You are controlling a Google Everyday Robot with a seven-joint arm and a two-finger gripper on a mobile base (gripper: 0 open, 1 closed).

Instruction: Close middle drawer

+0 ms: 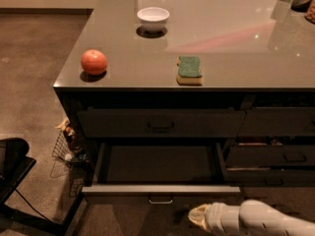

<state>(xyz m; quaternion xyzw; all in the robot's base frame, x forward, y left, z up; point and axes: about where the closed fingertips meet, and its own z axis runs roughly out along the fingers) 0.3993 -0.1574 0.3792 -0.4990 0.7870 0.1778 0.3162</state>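
The middle drawer (pixel 160 190) stands pulled out below the counter, its dark floor (pixel 160 163) bare and its short front with a small bar handle (pixel 161 199) facing me. The gripper (pixel 198 217) comes in from the bottom right on a white arm (pixel 261 219). Its tip sits just below and right of the drawer front, close to the handle.
The top drawer front (pixel 160 123) is shut above. Narrower drawers (pixel 290 156) of the neighbouring column stand at right. On the counter (pixel 123 80) lie an orange ball (pixel 93 62), a green sponge (pixel 189 70) and a white bowl (pixel 153 17). A wire basket (pixel 66 149) and a black stand (pixel 12 171) are at left.
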